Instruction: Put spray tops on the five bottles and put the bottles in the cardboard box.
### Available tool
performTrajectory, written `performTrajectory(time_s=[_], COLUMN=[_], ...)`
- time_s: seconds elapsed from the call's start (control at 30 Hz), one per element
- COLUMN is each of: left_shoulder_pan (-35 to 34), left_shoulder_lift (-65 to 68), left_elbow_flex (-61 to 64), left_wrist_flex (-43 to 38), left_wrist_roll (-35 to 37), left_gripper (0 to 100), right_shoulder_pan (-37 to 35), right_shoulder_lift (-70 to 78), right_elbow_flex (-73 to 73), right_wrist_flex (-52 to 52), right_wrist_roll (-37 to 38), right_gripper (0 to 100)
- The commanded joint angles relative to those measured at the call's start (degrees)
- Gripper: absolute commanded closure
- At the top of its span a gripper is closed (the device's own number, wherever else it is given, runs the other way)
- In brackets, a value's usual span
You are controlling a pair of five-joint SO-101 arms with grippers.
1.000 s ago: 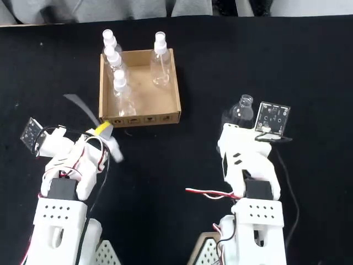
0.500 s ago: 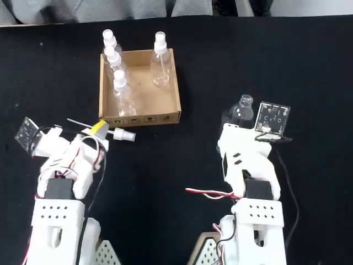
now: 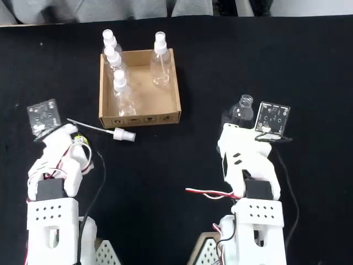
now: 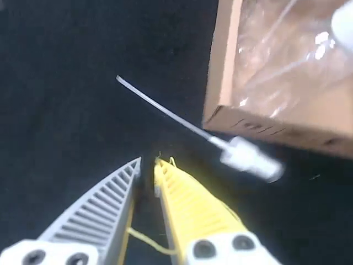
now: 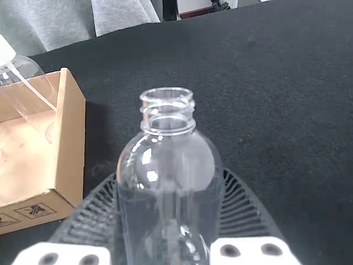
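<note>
A loose spray top [image 3: 124,134] lies on the black table just in front of the cardboard box [image 3: 167,117], its thin tube pointing left. In the left wrist view the spray top [image 4: 251,158] lies ahead of my left gripper [image 4: 148,163], whose grey and yellow fingers are shut with nothing between them. The left gripper [image 3: 84,141] sits left of the spray top and apart from it. My right gripper [image 3: 241,118] is shut on an upright clear bottle [image 3: 242,109] with an open neck, seen close in the right wrist view as the bottle [image 5: 165,160]. Several capped bottles [image 3: 160,61] stand in the box.
The cardboard box [image 5: 69,143] stands to the left of the held bottle, with open table between them. Grey cloth hangs beyond the table's far edge [image 3: 182,6]. Bare black table lies between the two arms.
The left arm has pulled back to the left, away from the spray top, which now rests on the table in front of the box. The right arm and its bottle have not moved.
</note>
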State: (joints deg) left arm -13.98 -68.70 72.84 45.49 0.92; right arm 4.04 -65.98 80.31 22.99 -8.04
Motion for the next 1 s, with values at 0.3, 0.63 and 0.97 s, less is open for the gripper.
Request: performTrajectory(time_s=[0.3, 0.63, 0.97], left_shoulder_pan=[-0.92, -0.84, 2.33], left_shoulder_lift=[-1.23, -0.44, 3.60], left_elbow_flex=[-2.77, -10.77, -14.99], left_wrist_flex=[-0.26, 10.20, 14.68], left_wrist_roll=[-4.48, -4.57, -10.02], left_gripper=[97, 96, 91], right_shoulder_pan=[1.49, 1.49, 1.32], right_shoulder_lift=[-1.98, -1.98, -1.80], right_elbow_flex=[-0.48, -0.48, -0.48], right_wrist_flex=[-1.76, -1.76, -1.85], right_wrist_roll=[0.70, 0.70, 0.70], right_gripper=[91.3, 91.3, 91.3])
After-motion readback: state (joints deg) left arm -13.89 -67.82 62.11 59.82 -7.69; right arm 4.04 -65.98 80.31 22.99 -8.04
